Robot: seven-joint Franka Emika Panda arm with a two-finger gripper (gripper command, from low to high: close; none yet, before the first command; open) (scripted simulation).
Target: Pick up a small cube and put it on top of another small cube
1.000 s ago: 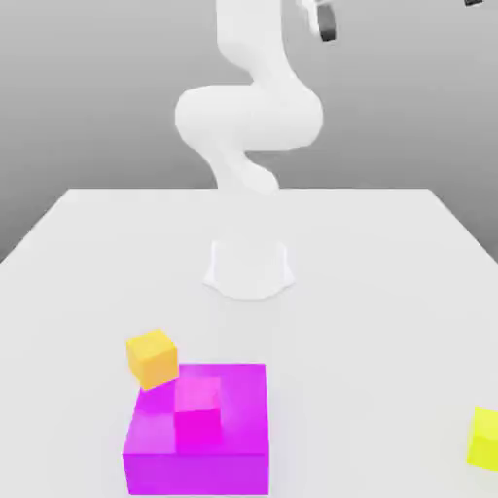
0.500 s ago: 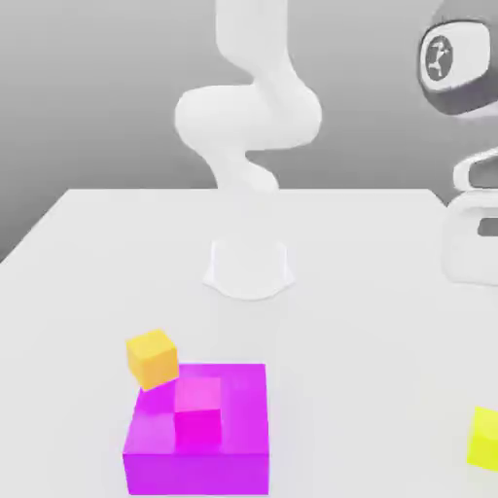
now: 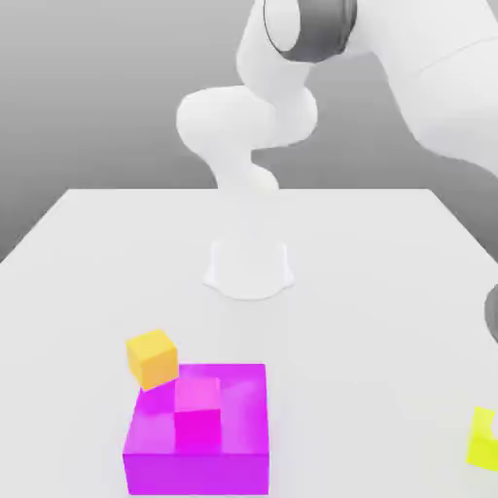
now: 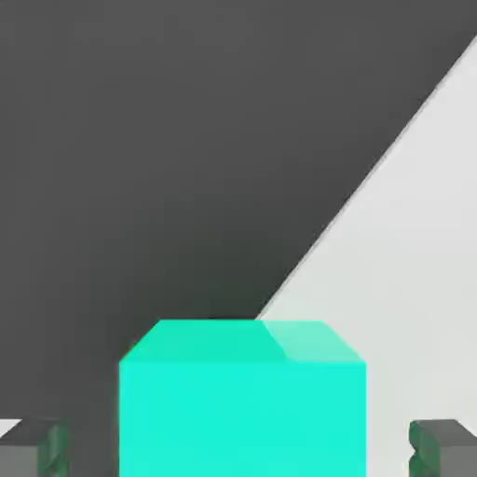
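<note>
A teal small cube (image 4: 242,401) sits on the white table near its edge. My gripper (image 4: 238,449) is around it: one dark fingertip (image 4: 33,449) stands on each side, with a gap between each fingertip and the cube, so the jaws are open. In the exterior view an orange small cube (image 3: 152,357) rests by the far corner of a magenta block (image 3: 195,428). A yellow small cube (image 3: 483,438) lies at the exterior view's right edge. The white arm (image 3: 428,68) reaches from its base (image 3: 249,267) up and out past the exterior view's right.
The magenta block is large and low, with a small pink cube on its top. The table's edge (image 4: 373,177) runs close behind the teal cube, with dark floor beyond. A dark part of the arm (image 3: 491,326) shows at the right edge.
The arm has swung across the upper part of the exterior view and its hand has gone down past the right edge. The cubes and the magenta block have not moved.
</note>
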